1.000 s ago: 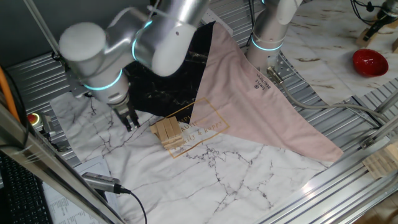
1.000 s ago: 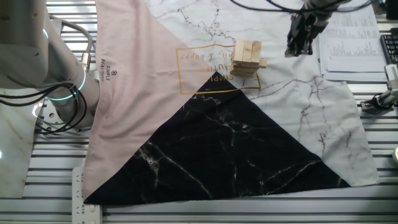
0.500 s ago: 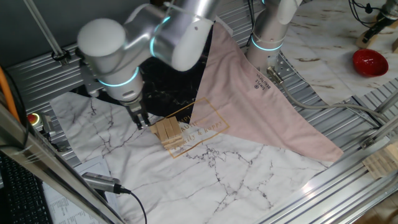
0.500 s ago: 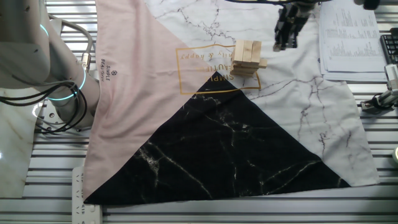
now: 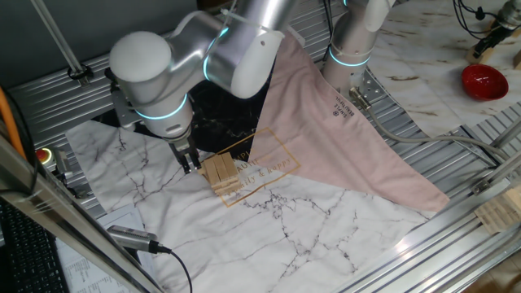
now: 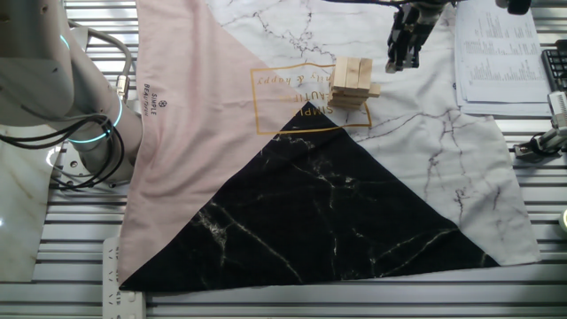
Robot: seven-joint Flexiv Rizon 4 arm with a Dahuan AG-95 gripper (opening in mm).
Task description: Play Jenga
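Note:
The Jenga (image 5: 221,173) is a small low stack of tan wooden blocks standing on the marble-print cloth beside a gold printed square. In the other fixed view one block sticks out of the Jenga (image 6: 353,81) on the gripper's side. My gripper (image 5: 190,162) hangs just left of the stack, fingertips close to the cloth and a short gap from the blocks. From the other side the gripper (image 6: 400,55) sits right of and slightly beyond the stack. Its dark fingers (image 6: 394,51) stand close together and hold nothing.
The cloth has a pink part (image 5: 326,122) and a black marble-print part beside the white one. A red bowl-like object (image 5: 483,81) sits far right. A pale slatted wooden piece (image 5: 498,210) lies at the right edge. Papers (image 6: 500,53) and a cable (image 5: 134,238) lie nearby.
The gripper has moved toward the Jenga stack, closing the gap from its earlier spot further out on the white part of the cloth. The stack has not moved.

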